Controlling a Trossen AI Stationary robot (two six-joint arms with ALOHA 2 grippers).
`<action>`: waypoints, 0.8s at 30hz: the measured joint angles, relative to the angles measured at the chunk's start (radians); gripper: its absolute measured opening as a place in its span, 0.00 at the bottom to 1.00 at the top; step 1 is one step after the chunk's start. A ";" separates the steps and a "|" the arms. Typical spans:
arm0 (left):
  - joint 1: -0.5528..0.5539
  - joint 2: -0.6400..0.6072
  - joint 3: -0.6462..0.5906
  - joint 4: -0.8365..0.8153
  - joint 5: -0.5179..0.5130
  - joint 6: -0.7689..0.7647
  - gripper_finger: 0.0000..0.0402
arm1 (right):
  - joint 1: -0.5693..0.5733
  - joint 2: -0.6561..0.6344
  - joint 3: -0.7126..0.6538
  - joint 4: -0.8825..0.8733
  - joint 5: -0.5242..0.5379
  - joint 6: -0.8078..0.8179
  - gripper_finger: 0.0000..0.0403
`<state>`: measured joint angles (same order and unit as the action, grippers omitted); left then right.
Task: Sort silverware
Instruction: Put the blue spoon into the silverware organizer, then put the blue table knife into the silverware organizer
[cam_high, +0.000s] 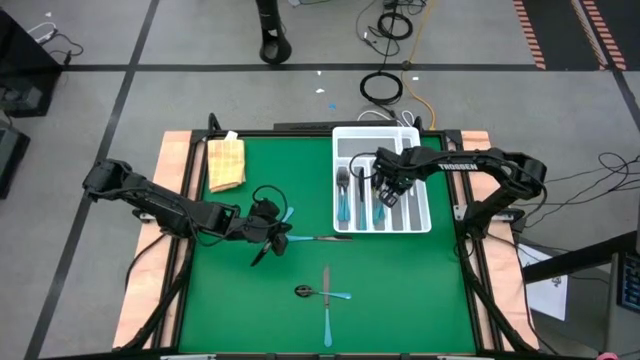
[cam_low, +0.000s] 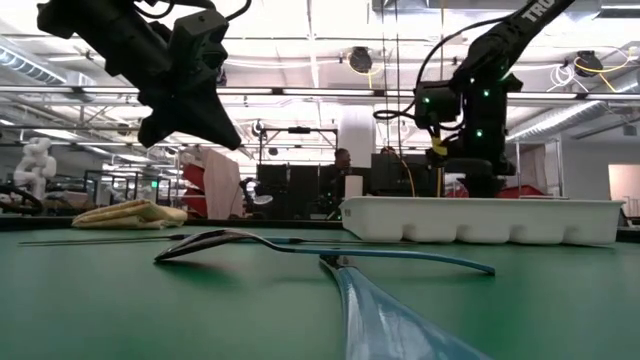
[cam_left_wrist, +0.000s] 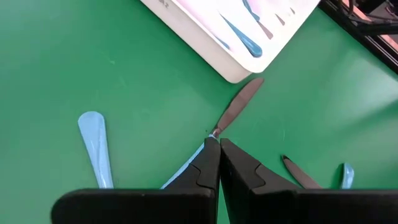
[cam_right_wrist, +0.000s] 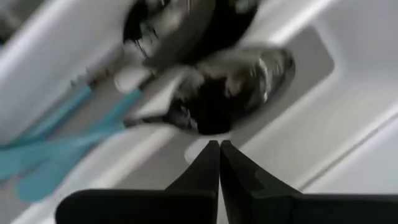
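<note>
From above, the left gripper (cam_high: 272, 236) hovers over the green bench (cam_high: 400, 290) at a knife (cam_high: 318, 238), while the right gripper (cam_high: 388, 186) sits over the white tray (cam_high: 425, 215) holding silverware (cam_high: 344, 195). The left wrist view shows its fingers (cam_left_wrist: 208, 163) pinched together at the knife's (cam_left_wrist: 239, 106) blue handle; the right wrist view shows fingers (cam_right_wrist: 210, 163) closed, empty, above spoon bowls (cam_right_wrist: 249, 78).
</note>
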<state>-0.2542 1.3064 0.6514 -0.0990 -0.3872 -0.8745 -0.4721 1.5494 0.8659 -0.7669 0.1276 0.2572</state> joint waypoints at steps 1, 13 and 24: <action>0.000 0.000 0.000 0.000 -0.007 0.000 0.04 | 0.000 0.000 0.000 0.018 0.001 -0.008 0.00; 0.027 0.000 0.000 0.001 -0.031 0.027 0.04 | 0.017 0.000 0.116 -0.015 0.000 -0.046 0.00; 0.030 0.000 0.000 0.040 0.111 0.097 0.04 | 0.102 -0.019 0.266 -0.050 -0.132 -0.094 0.00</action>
<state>-0.2241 1.3066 0.6511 -0.0586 -0.2760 -0.7780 -0.3697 1.5301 1.1322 -0.8169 -0.0046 0.1631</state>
